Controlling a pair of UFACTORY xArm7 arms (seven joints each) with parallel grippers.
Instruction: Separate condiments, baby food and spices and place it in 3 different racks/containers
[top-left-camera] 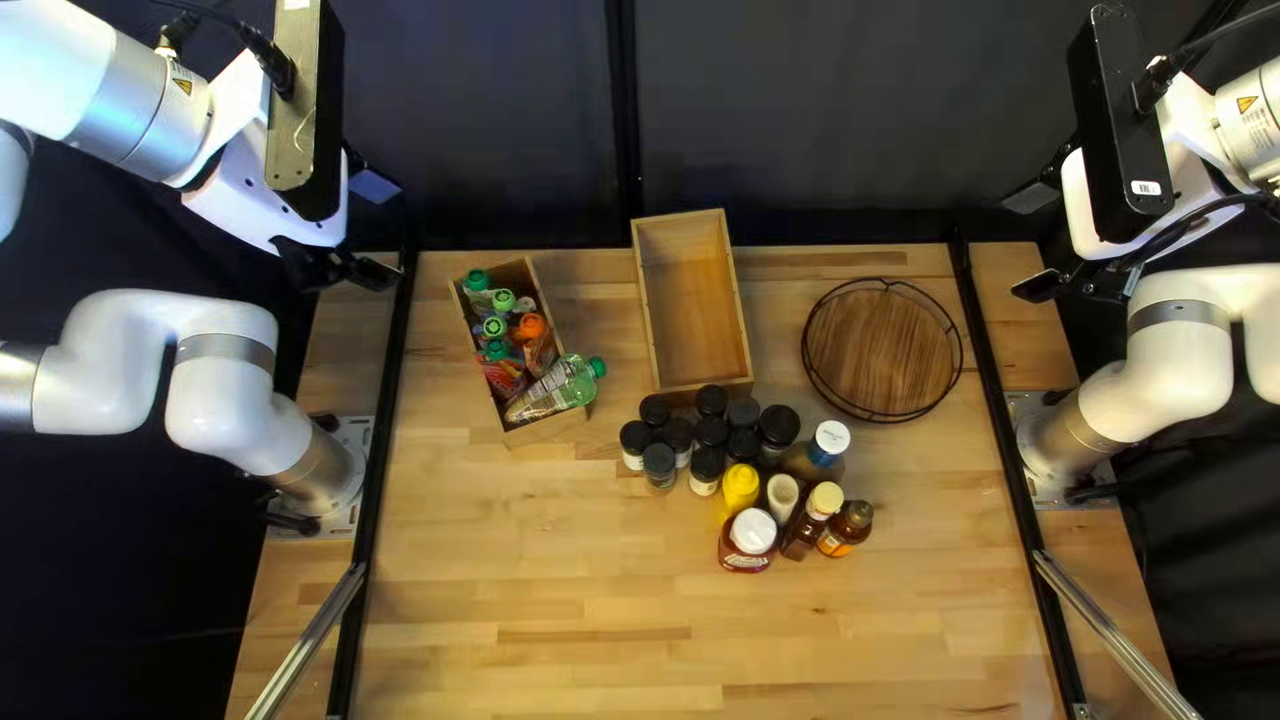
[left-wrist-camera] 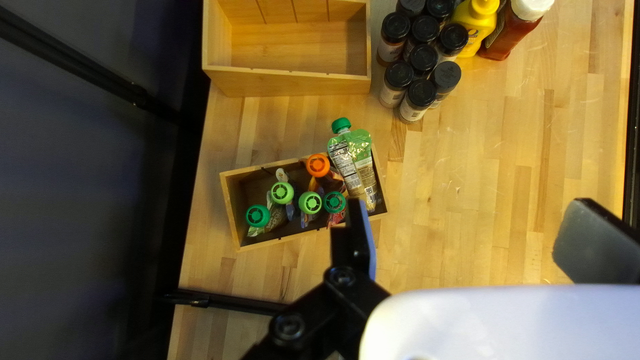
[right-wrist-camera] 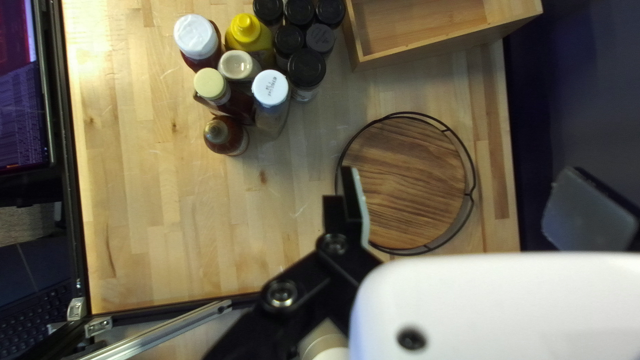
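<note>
At the far left corner of the desk (top-left-camera: 467, 587), the left claw (top-left-camera: 387, 234) hangs with its fingers apart, near a black rail (top-left-camera: 378, 460). Just right of the rail, the left box (top-left-camera: 544, 432) angles from the far edge inward, its near end turned rightward; its upright pouches (top-left-camera: 495, 327) point their caps up, bodies sunk and overlapping, too crowded to make out. Across its near end a green-capped pouch (top-left-camera: 563, 387) lies aslant, cap over the rim toward the right edge. The middle box (top-left-camera: 694, 307) runs lengthwise from the far edge toward the middle, where black-lidded jars (top-left-camera: 660, 460) stand tightly bunched, lids hiding much of their bodies. Nearer the near edge and rightward, a yellow bottle (top-left-camera: 740, 487), a white-capped red bottle (top-left-camera: 751, 534) and other bottles (top-left-camera: 807, 523) stand upright, partly masking one another. Toward the far right corner sits the round rack (top-left-camera: 880, 350). The right claw (top-left-camera: 1024, 244) hangs by that corner, fingers spread. The desk is pale strip wood with knots; a dark curtain (top-left-camera: 800, 120) backs its far edge, and a screen (right-wrist-camera: 21, 100) and keyboard (right-wrist-camera: 33, 307), both cut off, show beyond its near edge.
</note>
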